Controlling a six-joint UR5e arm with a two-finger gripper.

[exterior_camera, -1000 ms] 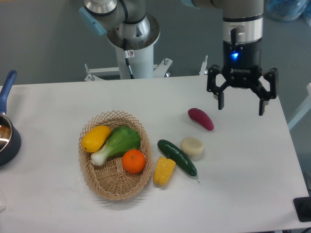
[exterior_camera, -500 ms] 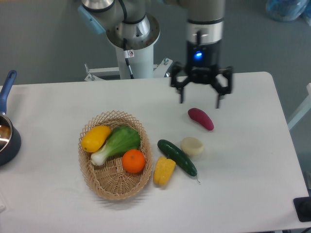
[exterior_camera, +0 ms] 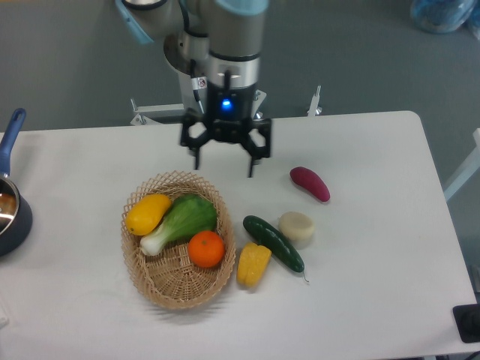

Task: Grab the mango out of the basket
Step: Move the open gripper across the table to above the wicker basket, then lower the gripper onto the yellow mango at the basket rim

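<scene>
The mango (exterior_camera: 148,213) is a smooth yellow oval fruit lying at the left inside the tan wicker basket (exterior_camera: 177,291). Beside it in the basket are a green leafy vegetable (exterior_camera: 184,220) and a round orange (exterior_camera: 206,248). My gripper (exterior_camera: 223,166) hangs open and empty above the table just behind the basket's far rim, up and to the right of the mango.
To the right of the basket lie a yellow bell pepper (exterior_camera: 253,264), a dark green cucumber (exterior_camera: 274,243), a pale round piece (exterior_camera: 297,226) and a purple-red vegetable (exterior_camera: 310,184). A dark pot with a blue handle (exterior_camera: 10,199) sits at the left table edge.
My gripper has moved steadily left from above the table's right side to just behind the basket. It has stayed open. Nothing on the table has moved.
</scene>
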